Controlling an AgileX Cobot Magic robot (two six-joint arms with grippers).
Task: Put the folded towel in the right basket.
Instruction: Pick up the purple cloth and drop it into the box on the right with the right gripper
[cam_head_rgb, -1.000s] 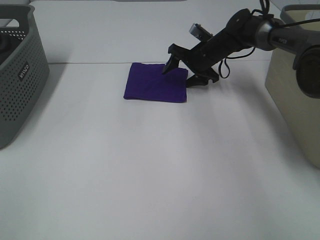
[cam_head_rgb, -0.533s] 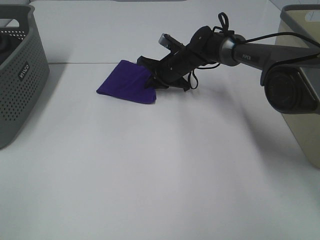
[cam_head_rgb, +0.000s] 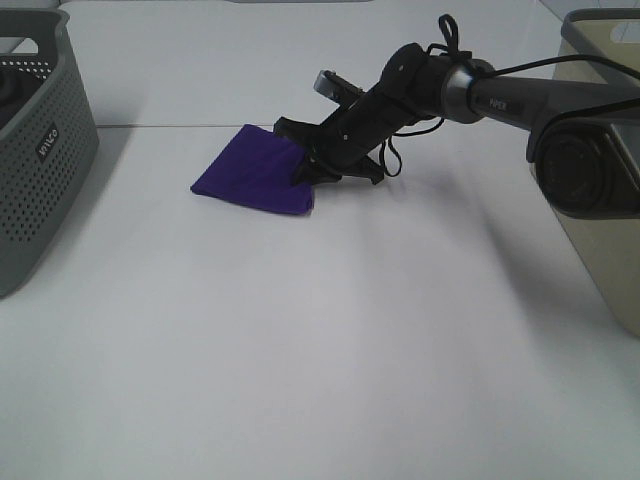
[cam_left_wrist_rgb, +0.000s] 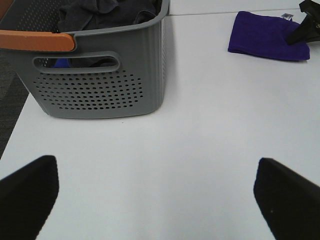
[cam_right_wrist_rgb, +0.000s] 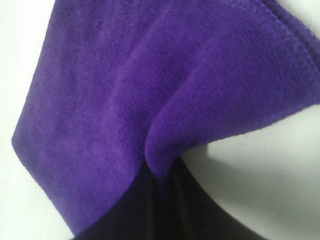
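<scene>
The folded towel (cam_head_rgb: 254, 178), a deep purple square, sits on the white desk (cam_head_rgb: 320, 350) in the upper middle of the exterior high frame, just left of centre and well apart from both baskets. The right hand (cam_head_rgb: 312, 166) reaches in from the upper right on its black arm and is clamped on the towel's right-hand edge. In the right wrist view the cloth fills nearly the whole frame and is pinched into a ridge that runs down between the dark jaws at the bottom. The gripped edge looks bunched and a little raised, while the towel's left part lies on the desk. The right basket (cam_head_rgb: 600, 262), pale beige with a darker rim, stands at the right edge of the exterior high frame, partly hidden behind a dark joint of the arm; the towel is not in it. A grey perforated basket (cam_head_rgb: 45, 190) stands at the left edge of the same frame. In the left wrist view that grey basket fills the upper left, with an orange handle (cam_left_wrist_rgb: 35, 41) along its rim and dark clothes (cam_left_wrist_rgb: 107, 12) heaped inside. The left hand (cam_left_wrist_rgb: 160, 197) is spread wide, its two dark fingers (cam_left_wrist_rgb: 27, 192) showing blurred in the bottom corners of that frame with only bare desk between them, holding nothing.
</scene>
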